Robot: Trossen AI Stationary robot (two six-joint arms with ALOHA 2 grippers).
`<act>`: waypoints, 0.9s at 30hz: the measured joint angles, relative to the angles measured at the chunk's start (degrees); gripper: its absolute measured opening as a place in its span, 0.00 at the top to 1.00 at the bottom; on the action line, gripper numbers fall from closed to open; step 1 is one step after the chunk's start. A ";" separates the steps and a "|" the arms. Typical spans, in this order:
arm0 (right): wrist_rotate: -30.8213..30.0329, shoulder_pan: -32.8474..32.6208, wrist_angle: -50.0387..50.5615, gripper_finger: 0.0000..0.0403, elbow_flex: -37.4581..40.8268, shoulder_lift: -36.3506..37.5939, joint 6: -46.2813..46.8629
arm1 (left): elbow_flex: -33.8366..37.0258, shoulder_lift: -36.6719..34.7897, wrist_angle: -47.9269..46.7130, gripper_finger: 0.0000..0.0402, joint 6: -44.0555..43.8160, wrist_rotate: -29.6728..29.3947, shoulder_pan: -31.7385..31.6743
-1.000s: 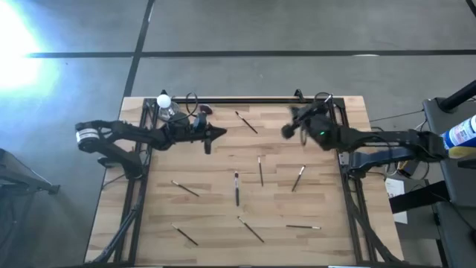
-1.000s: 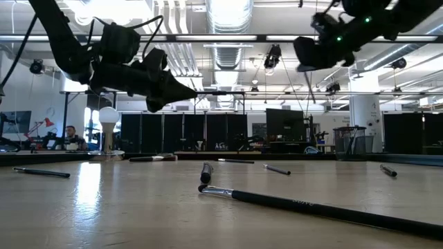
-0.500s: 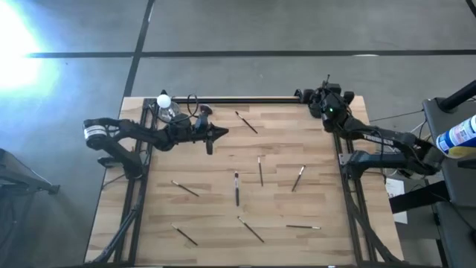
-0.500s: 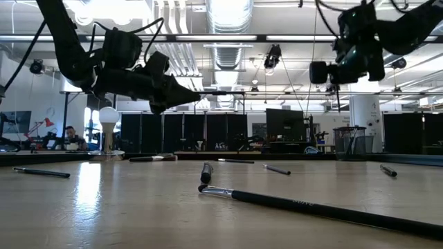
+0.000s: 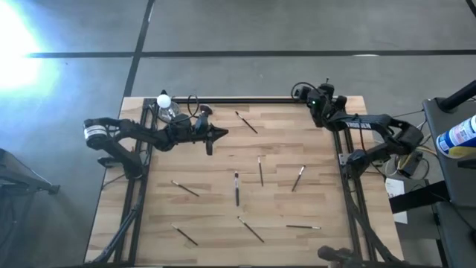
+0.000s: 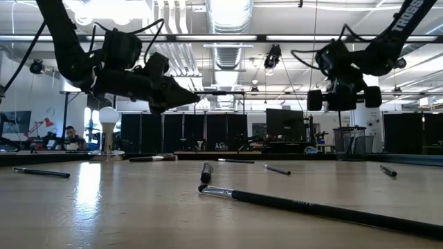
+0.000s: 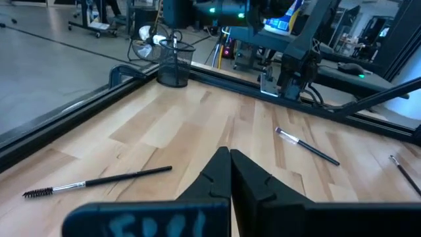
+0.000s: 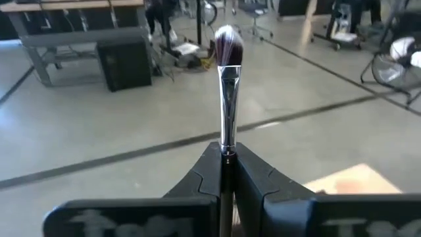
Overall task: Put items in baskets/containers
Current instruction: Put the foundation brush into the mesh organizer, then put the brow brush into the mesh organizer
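While the right gripper [image 8: 227, 155], clamped on a brush [image 8: 227, 85], hung just above the black mesh cup [image 7: 174, 64], lowering it in came next; the left gripper [image 7: 230, 158] waited closed and empty, well apart from the cup.

Both arms are dark, nearly black, built of slim jointed links. The left arm carries a white band with dark print on the link nearest its base. Its left end effector [image 5: 220, 134] ends in two black wedge-shaped fingers [image 7: 214, 176] tapering to a point. Loose black cables loop around both wrists. A green light glows on the right end effector [image 5: 318, 99], and white lettering runs along the right arm.
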State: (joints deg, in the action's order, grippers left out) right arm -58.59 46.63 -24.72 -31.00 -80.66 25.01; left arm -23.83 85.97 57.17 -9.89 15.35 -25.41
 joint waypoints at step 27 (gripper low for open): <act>5.41 0.53 10.24 0.70 -0.40 2.21 7.95 | 0.78 0.00 0.02 1.00 -0.46 0.00 0.00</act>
State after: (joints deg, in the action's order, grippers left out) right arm -53.17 47.16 -14.48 -31.40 -78.45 32.96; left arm -23.05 85.97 57.19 -10.35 15.35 -25.41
